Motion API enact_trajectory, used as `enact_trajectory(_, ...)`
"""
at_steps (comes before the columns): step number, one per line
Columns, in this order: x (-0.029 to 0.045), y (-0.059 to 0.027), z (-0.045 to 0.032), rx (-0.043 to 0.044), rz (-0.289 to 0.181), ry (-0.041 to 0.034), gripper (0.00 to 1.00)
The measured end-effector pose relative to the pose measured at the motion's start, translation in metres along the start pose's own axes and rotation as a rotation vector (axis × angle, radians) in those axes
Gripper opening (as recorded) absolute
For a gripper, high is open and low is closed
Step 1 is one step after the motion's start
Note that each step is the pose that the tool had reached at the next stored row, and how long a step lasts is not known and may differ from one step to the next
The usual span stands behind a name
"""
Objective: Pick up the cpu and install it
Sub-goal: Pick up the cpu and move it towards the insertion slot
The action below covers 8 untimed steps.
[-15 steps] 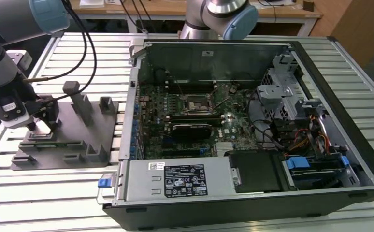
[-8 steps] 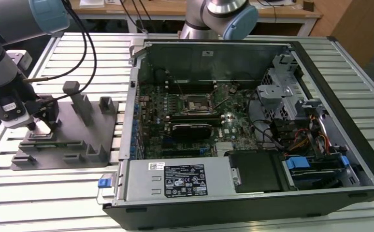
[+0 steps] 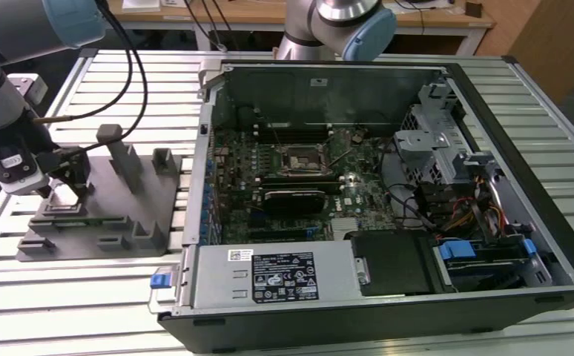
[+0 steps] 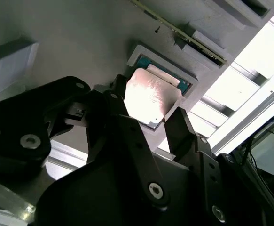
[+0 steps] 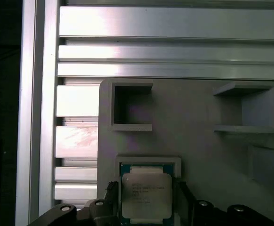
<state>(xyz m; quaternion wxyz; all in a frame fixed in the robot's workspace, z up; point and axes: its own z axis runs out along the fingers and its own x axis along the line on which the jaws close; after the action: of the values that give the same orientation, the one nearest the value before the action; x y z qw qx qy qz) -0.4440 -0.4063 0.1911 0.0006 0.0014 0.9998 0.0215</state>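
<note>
The cpu (image 5: 146,195), a small square chip with a pale silver top and a green edge, sits at a white-rimmed pocket (image 5: 148,161) of the grey plastic fixture (image 3: 104,222) at the exterior view's left. My gripper (image 3: 61,191) hangs over it, and its black fingers (image 4: 120,101) stand at two opposite sides of the cpu (image 4: 151,96). In the second wrist view the chip looks slightly raised from the pocket. The gripper (image 5: 146,188) is part open around the chip. The dark square socket (image 3: 302,157) lies on the motherboard inside the open computer case.
The open computer case (image 3: 524,67) stands right of the fixture, with a power supply (image 3: 267,276) at its front and cables and a drive cage at its right. Upright grey posts (image 3: 124,152) rise from the fixture beside the gripper. A second arm's base (image 3: 342,22) stands behind the case.
</note>
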Motion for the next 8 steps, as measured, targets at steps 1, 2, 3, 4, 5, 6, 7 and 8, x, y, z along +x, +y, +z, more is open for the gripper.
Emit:
enact_trajectory(1, 0.0003, 0.0, -0.0002, 0.0002, 0.0, 0.0003, 0.6)
enact_trajectory(2, 0.0014, -0.0001, -0.0004, 0.0004, 0.0, 0.0005, 0.6)
enact_trajectory(3, 0.0022, -0.0001, -0.0003, 0.0003, 0.0, 0.0003, 0.6)
enact_trajectory(4, 0.0025, -0.0001, 0.0, 0.0003, 0.0, 0.0003, 0.6)
enact_trajectory(5, 0.0025, -0.0001, 0.0007, 0.0001, -0.001, 0.0, 0.6)
enact_trajectory(6, 0.0025, -0.0001, 0.0015, 0.0001, -0.001, 0.0001, 0.6)
enact_trajectory(7, 0.0026, -0.0001, 0.0022, 0.0002, -0.001, 0.0002, 0.6)
enact_trajectory(8, 0.0026, -0.0001, 0.0029, 0.0002, -0.001, 0.0003, 0.6)
